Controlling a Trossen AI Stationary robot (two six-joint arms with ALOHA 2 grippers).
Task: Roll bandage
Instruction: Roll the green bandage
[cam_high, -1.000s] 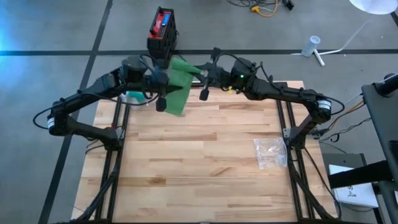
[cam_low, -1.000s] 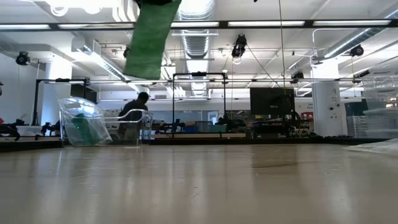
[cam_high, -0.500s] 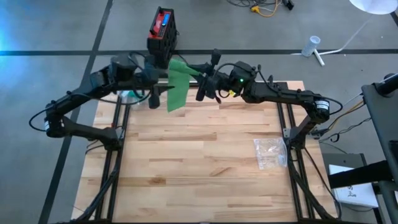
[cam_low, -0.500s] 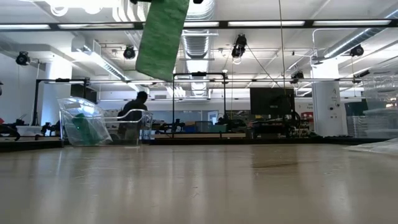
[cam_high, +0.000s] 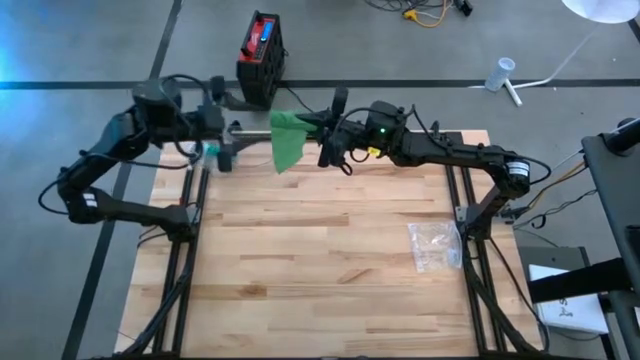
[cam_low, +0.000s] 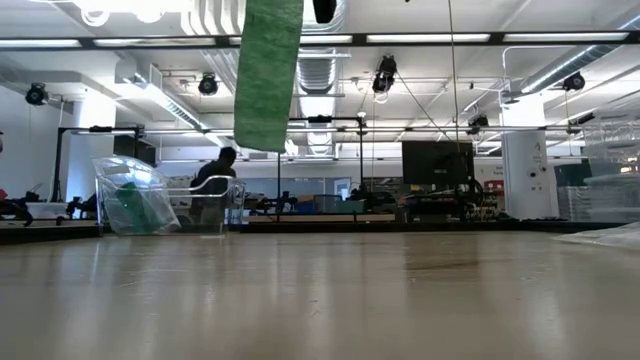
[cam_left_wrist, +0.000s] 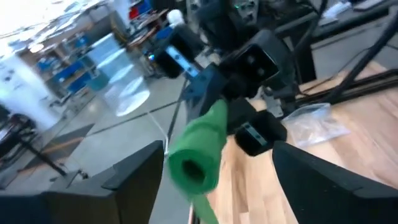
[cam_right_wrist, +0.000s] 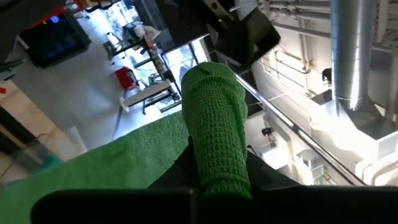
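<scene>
The left gripper (cam_high: 228, 150) is open, with nothing between its fingers, at the table's (cam_high: 320, 270) far left edge. The green bandage (cam_high: 287, 140) hangs in the air beside it. The right gripper (cam_high: 322, 135) is squeezed tight on the bandage's rolled end.

I count one green knitted bandage (cam_high: 287, 143), partly wound into a roll with its loose tail hanging down, and two dark six-joint arms of mine, so two two-finger grippers: my left gripper (cam_high: 226, 143) and my right gripper (cam_high: 328, 125). On my one pale wooden plank table (cam_high: 320, 270) lies one crumpled clear plastic bag (cam_high: 436, 246), and at the far left corner stands one clear plastic bin (cam_low: 150, 200). Beyond the table I see one red-and-black box (cam_high: 262, 49) on the floor and one person (cam_low: 212, 178) in the room.
</scene>
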